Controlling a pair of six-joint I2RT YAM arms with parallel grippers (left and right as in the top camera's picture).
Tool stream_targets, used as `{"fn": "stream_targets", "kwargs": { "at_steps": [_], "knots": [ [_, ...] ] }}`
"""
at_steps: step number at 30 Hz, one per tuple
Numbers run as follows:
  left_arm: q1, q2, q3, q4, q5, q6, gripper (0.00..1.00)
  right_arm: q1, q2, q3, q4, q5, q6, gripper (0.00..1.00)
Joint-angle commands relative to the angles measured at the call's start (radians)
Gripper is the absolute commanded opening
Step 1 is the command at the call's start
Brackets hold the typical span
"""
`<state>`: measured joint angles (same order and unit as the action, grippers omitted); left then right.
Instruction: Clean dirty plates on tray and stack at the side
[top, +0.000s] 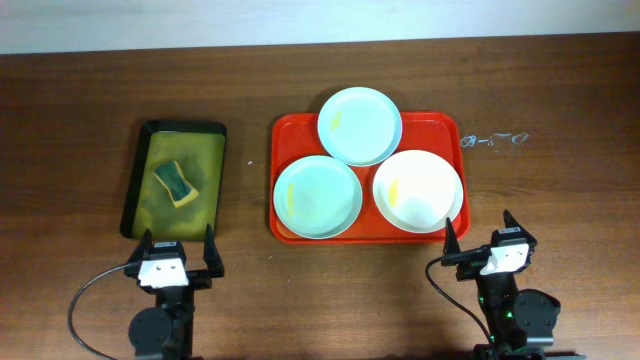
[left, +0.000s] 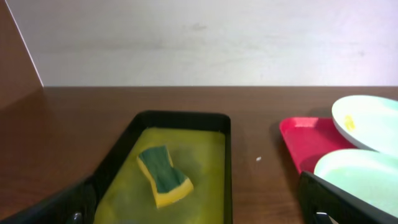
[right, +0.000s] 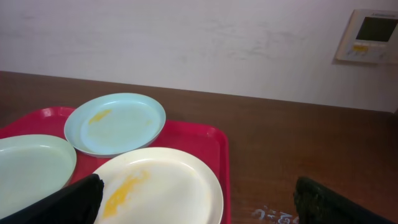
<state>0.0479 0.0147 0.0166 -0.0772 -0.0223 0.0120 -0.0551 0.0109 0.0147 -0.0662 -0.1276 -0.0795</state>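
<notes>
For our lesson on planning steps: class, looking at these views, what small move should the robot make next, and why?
Probably ease the left claw forward and down over the sponge in the black tray. The plates on the red tray show yellow smears, the claw is open and empty, and the sponge lies just ahead of it.

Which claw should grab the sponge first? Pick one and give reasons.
Left. The left claw sits open just before the black tray holding the sponge, facing it. The right claw sits, also open, by the red tray, with the plates between it and the sponge.
</notes>
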Motion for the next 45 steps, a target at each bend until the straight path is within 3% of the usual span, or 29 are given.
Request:
{"fn": "stream_targets", "kwargs": {
  "at_steps": [1, 4, 5, 7, 9, 11, 14, 16, 19, 21, 23, 24, 26, 28, 34, 39, 44, 45],
  "knots": [
    [-0.002, -0.008, -0.007, 0.018, 0.303, -0.149, 0.99, 0.009, -0.005, -0.009, -0.001, 0.009, 0.001, 0.98],
    [-0.002, -0.008, -0.006, 0.1, 0.806, -0.394, 0.99, 0.009, -0.005, -0.009, -0.001, 0.009, 0.002, 0.98],
    [-0.002, -0.008, -0.006, 0.147, 0.869, -0.436, 0.99, 0.009, -0.005, -0.009, -0.001, 0.009, 0.001, 0.98],
    [-0.002, -0.008, -0.006, 0.302, 0.909, -0.465, 0.99, 0.009, -0.005, -0.009, -0.001, 0.009, 0.001, 0.98],
    [-0.001, -0.008, -0.002, 0.583, 0.889, -0.465, 0.99, 0.009, -0.005, -0.009, -0.001, 0.009, 0.002, 0.98],
    [-0.001, -0.006, 0.052, 0.628, 0.782, -0.463, 0.99, 0.009, -0.005, -0.009, -0.001, 0.009, 0.002, 0.98],
    [-0.001, 0.059, 0.235, 0.412, 0.678, -0.305, 0.99, 0.009, -0.005, -0.009, -0.001, 0.009, 0.001, 0.98],
    [-0.001, 0.181, 0.44, 0.071, 0.521, -0.221, 0.99, 0.009, -0.005, -0.009, -0.001, 0.009, 0.002, 0.99],
    [-0.002, 0.542, 0.787, -0.409, 0.487, 0.02, 0.99, 0.009, -0.005, -0.009, -0.001, 0.009, 0.002, 0.98],
    [-0.002, 0.764, 0.959, -0.6, 0.573, 0.092, 0.99, 0.009, -0.005, -0.009, -0.001, 0.009, 0.001, 0.99],
    [-0.001, 1.009, 1.145, -0.757, 0.476, 0.101, 0.99, 0.009, -0.005, -0.009, -0.001, 0.009, 0.002, 0.98],
    [0.002, 1.071, 1.188, -0.776, 0.403, 0.05, 0.99, 0.009, -0.005, -0.009, -0.001, 0.009, 0.001, 0.98],
    [0.036, 1.241, 1.289, -0.807, 0.224, -0.195, 0.99, 0.009, -0.005, -0.009, -0.001, 0.009, 0.001, 0.98],
    [0.082, 1.353, 1.321, -0.793, 0.205, -0.286, 0.99, 0.009, -0.005, -0.009, -0.001, 0.008, 0.001, 0.98],
    [0.188, 1.604, 1.321, -0.724, 0.19, -0.304, 0.99, 0.009, -0.005, -0.009, -0.001, 0.008, 0.002, 0.98],
    [0.195, 1.779, 1.321, -0.632, 0.19, -0.304, 0.99, 0.009, -0.005, -0.009, -0.001, 0.008, 0.001, 0.98],
    [0.192, 1.858, 1.321, -0.565, 0.029, -0.364, 0.99, 0.009, -0.005, -0.009, -0.001, 0.008, 0.001, 0.98],
    [0.191, 1.866, 1.321, -0.559, 0.021, -0.364, 0.95, 0.009, -0.005, -0.009, -0.001, 0.009, 0.002, 0.98]
  ]
}}
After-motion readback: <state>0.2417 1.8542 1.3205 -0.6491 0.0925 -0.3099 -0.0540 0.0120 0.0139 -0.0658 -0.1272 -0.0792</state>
